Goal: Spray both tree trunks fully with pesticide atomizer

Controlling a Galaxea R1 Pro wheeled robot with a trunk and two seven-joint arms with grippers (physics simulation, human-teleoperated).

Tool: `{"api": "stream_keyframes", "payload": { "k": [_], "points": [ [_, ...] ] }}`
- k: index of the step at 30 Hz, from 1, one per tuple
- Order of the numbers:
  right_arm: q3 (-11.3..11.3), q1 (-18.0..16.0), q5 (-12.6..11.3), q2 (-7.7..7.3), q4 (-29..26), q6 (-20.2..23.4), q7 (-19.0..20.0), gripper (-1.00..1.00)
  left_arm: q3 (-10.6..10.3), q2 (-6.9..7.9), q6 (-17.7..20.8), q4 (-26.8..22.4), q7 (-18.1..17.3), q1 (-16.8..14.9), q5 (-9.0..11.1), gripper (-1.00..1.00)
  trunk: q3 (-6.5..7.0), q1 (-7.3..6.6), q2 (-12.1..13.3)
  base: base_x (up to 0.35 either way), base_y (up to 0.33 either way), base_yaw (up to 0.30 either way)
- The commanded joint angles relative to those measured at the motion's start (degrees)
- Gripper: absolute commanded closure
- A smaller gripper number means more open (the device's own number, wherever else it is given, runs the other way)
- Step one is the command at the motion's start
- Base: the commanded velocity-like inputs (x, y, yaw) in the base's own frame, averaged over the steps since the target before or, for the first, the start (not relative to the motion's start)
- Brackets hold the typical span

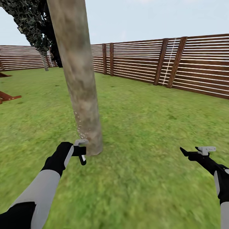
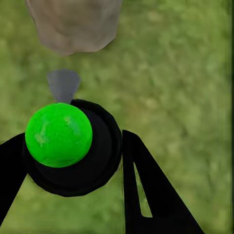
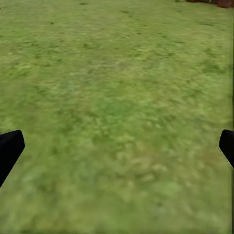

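Observation:
A thick mottled grey-brown tree trunk (image 1: 81, 82) leans up from the lawn just ahead, left of centre. Fine white specks of pesticide (image 1: 77, 123) dot its lower left edge. My left gripper (image 1: 81, 152) sits right at the trunk's foot, shut on the pesticide atomizer (image 2: 73, 151). In the left wrist view, the atomizer's bright green dot (image 2: 58, 135) and grey nozzle (image 2: 63, 85) face the trunk base (image 2: 73, 24), with black fingers (image 2: 146, 195) on either side. My right gripper (image 1: 190, 152) hovers open over bare grass at the right, its fingertips (image 3: 9, 148) far apart.
A brown slatted fence (image 1: 190, 63) rings the lawn at the back and right. A farther tree (image 1: 44, 62) with dark foliage stands near the back-left fence. Reddish wooden pieces (image 1: 8, 97) lie at the left edge. Open grass (image 1: 152, 127) spreads to the right of the trunk.

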Motion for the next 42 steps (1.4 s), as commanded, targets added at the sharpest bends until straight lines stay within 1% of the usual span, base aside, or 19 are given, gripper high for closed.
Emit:
{"api": "stream_keyframes", "payload": {
  "k": [1, 10, 17, 20, 22, 23, 24, 25, 26, 29, 31, 32, 35, 36, 39, 42],
  "points": [
    [-0.01, 0.00, 0.02, 0.00, 0.00, 0.00, 0.00, -1.00, 0.00, 0.00, 0.00, 0.00, 0.00, 0.00, 0.01, 1.00, 0.00, 0.00, 0.00, 0.000, -0.275, 0.163],
    [-0.01, 0.00, 0.06, 0.00, 0.00, 0.00, 0.00, -1.00, 0.00, 0.00, 0.00, -0.09, 0.09, 0.00, -0.14, 1.00, 0.00, 0.00, 0.00, 0.000, -0.275, 0.252],
    [-0.01, 0.00, 0.06, 0.00, 0.00, 0.00, 0.00, -1.00, -0.04, -0.10, 0.08, -0.31, 0.18, 0.00, -0.55, 1.00, 0.00, 0.00, 0.00, 0.121, -0.247, 0.018],
    [-0.01, 0.00, 0.07, 0.00, 0.00, 0.00, 0.00, -1.00, 0.18, 0.12, 0.08, -0.84, 0.13, 0.00, -0.49, 1.00, 0.00, 0.00, 0.00, 0.072, -0.060, 0.000],
    [-0.01, 0.00, 0.06, 0.00, 0.00, 0.00, 0.00, -1.00, 0.25, 0.40, 1.02, -1.08, 0.09, -0.50, -0.42, 1.00, 0.00, 0.00, 0.00, 0.006, -0.005, 0.000],
    [-0.01, 0.00, 0.07, 0.00, 0.00, 0.00, 0.00, -1.00, 0.27, 0.46, 3.02, -1.20, 0.05, -0.99, -0.28, 1.00, 0.00, 0.00, 0.00, 0.002, -0.002, 0.000],
    [-0.01, 0.00, 0.07, 0.00, 0.00, 0.00, 0.00, -1.00, 0.25, 0.43, 6.01, -2.50, 0.03, -2.68, -0.24, 1.00, 0.00, 0.00, 0.00, 0.001, -0.001, 0.000],
    [-0.01, 0.00, 0.07, 0.00, 0.00, 0.00, 0.00, -1.00, 0.26, 0.35, 8.78, -4.49, 0.01, -5.08, -0.25, 1.00, 0.00, 0.00, 0.00, 0.000, 0.000, 0.000],
    [-0.01, 0.00, 0.07, 0.00, 0.00, 0.00, 0.00, -1.00, 0.20, 0.22, 10.32, -6.00, 0.07, -8.32, -0.36, 1.00, 0.00, 0.00, 0.00, 0.000, 0.000, 0.000],
    [-0.01, 0.00, 0.06, -0.08, 0.00, 0.00, 0.00, -1.00, 0.18, 0.31, 11.34, -5.78, 0.09, -14.69, -0.34, 1.00, 0.00, 0.00, 0.00, 0.000, 0.000, 0.000],
    [-0.01, 0.00, 0.06, -0.06, 0.00, 0.00, 0.00, -1.00, 0.24, 0.38, 11.64, -3.69, 0.09, -19.16, -0.34, 1.00, 0.00, 0.00, 0.00, 0.000, 0.000, 0.000],
    [-0.01, 0.00, 0.07, -0.06, 0.00, 0.00, 0.00, -1.00, 0.25, 0.37, 11.67, -2.75, 0.09, -20.38, -0.30, 1.00, 0.00, 0.00, 0.00, 0.000, 0.000, 0.000],
    [-0.03, 0.00, 0.06, -0.09, 0.00, 0.00, 0.00, -1.00, 0.26, 0.43, 11.69, -0.54, 0.09, -23.09, -0.26, 1.00, 0.00, 0.00, 0.00, 0.000, 0.000, 0.000],
    [-0.02, 0.00, 0.05, -0.09, 0.00, 0.00, 0.00, -1.00, 0.26, 0.47, 11.69, -0.27, 0.09, -23.39, -0.26, 1.00, 0.00, 0.00, 0.00, 0.000, 0.000, 0.000],
    [-0.03, 0.00, 0.02, -0.07, 0.00, 0.00, 0.00, -1.00, 0.31, 0.48, 11.69, -0.11, 0.09, -23.54, -0.25, 1.00, 0.00, 0.00, 0.00, 0.000, 0.000, 0.000],
    [-0.01, 0.00, 0.03, -0.07, 0.00, 0.00, 0.00, -1.00, 0.27, 0.46, 11.64, -0.09, 0.07, -22.55, -0.25, 1.00, 0.00, 0.00, 0.00, 0.000, 0.000, 0.000]
  ]
}}
